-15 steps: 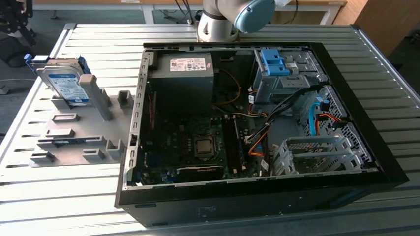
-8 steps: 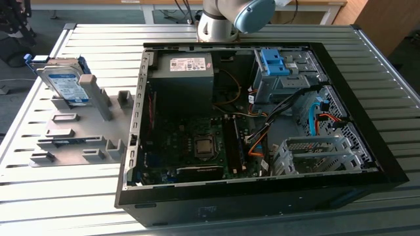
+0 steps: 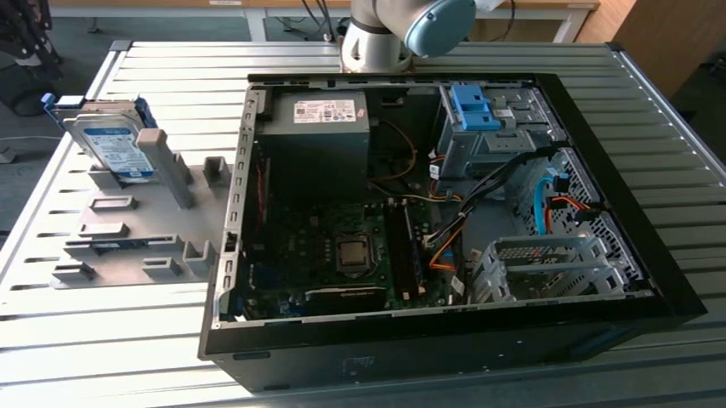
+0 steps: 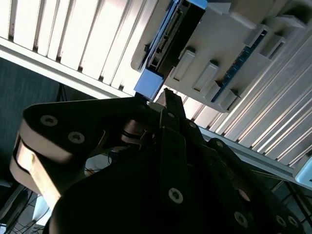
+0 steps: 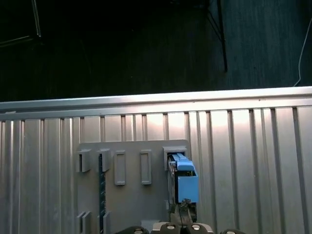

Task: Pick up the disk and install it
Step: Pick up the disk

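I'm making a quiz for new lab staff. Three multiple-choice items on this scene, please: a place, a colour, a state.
1. Where is the disk? A) in a drive bay B) standing in a slot of the grey holder plate C) flat on the floor
2. What colour are the disk's rails? A) red B) yellow C) blue
3. How is the computer case? A) open, motherboard showing B) closed C) upside down
Answers: 1 B, it stands on edge on the plate at the exterior view's left; 2 C, blue plastic lines its edges; 3 A, the inside lies bare.
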Robot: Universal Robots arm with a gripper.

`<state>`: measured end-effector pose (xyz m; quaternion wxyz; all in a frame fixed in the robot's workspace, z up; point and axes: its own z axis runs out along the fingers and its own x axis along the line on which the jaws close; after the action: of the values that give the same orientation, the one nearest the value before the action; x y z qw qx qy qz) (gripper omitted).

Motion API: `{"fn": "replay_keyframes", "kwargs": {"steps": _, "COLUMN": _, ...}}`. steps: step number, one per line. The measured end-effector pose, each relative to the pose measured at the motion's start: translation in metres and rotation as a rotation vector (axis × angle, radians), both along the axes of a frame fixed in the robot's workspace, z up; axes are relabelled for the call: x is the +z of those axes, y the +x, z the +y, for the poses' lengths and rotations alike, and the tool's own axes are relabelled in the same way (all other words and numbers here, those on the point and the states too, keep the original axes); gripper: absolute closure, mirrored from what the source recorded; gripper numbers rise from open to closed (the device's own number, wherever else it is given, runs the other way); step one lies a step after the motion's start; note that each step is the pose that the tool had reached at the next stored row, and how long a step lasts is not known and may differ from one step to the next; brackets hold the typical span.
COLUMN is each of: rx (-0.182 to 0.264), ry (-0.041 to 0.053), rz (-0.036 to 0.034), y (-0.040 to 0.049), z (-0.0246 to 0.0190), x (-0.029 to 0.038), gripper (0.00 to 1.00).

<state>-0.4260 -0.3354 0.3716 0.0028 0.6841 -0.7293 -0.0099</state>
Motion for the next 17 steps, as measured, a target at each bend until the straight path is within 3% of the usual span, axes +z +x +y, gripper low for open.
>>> {"fn": "replay_keyframes", "kwargs": {"steps": 4, "rx": 0.0, "ry": 0.0, "rz": -0.0001, "y": 0.0, "z": 0.0, "x": 0.0, "gripper": 0.89}}
{"fn": "replay_keyframes", "kwargs": {"steps": 6, "rx": 0.0, "ry": 0.0, "rz": -0.0001, "y": 0.0, "z": 0.0, "x": -0.0002, "gripper": 0.84}}
{"fn": "replay_keyframes", "kwargs": {"steps": 8, "rx": 0.0, "ry": -0.0001, "rz": -0.0016, "y": -0.0008, "z": 0.0002, "x": -0.0014, "gripper": 0.71}}
{"fn": "replay_keyframes", "kwargs": {"steps": 13, "rx": -0.015, "ry": -0.0006, "rz": -0.0048, "y": -0.0023, "z": 0.0012, "x": -0.0092, "gripper": 0.59}}
{"fn": "replay_keyframes", "kwargs": {"steps": 14, "rx": -0.019, "ry": -0.0007, "rz": -0.0048, "y": -0.0025, "z": 0.0013, "x": -0.011, "gripper": 0.53}}
{"fn": "replay_keyframes", "kwargs": {"steps": 17, "rx": -0.021, "ry": -0.0006, "rz": -0.0047, "y": -0.0033, "z": 0.0015, "x": -0.0164, "gripper": 0.53}}
